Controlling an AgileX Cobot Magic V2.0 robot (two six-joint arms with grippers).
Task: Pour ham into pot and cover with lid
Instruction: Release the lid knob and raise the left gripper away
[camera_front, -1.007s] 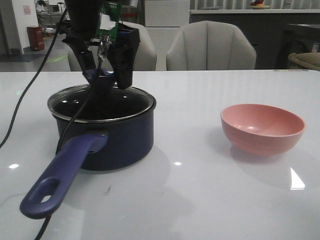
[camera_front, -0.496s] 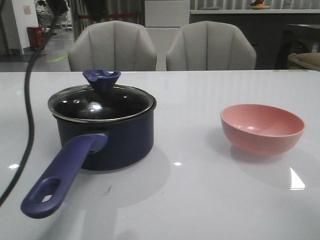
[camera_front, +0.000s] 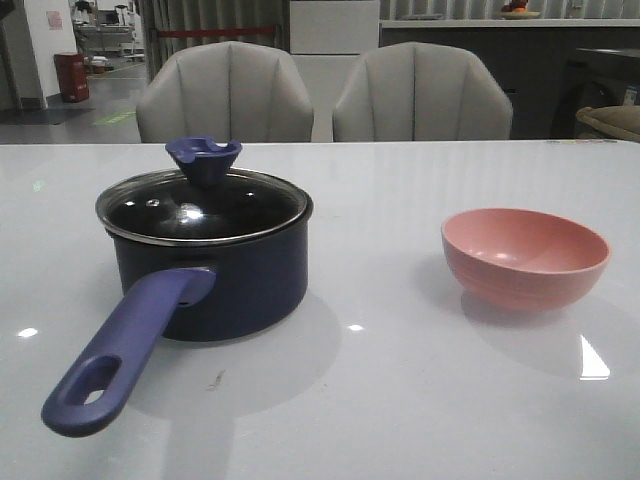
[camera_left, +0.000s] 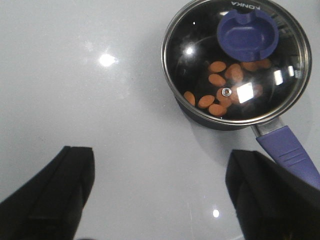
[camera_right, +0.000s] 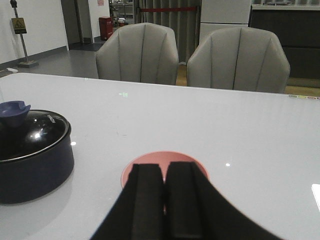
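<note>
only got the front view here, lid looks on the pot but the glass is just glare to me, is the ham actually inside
Observer: Yes. In the left wrist view the orange ham slices lie on the pot's black bottom, seen through the lid.
Operator: where's the left gripper, i can't see either arm
Observer: The left gripper is above the table beside the pot, jaws wide apart and holding nothing.
Operator: and the right one
Observer: The right gripper has its fingers pressed together with nothing between them, and the pink bowl lies just beyond them.
</note>
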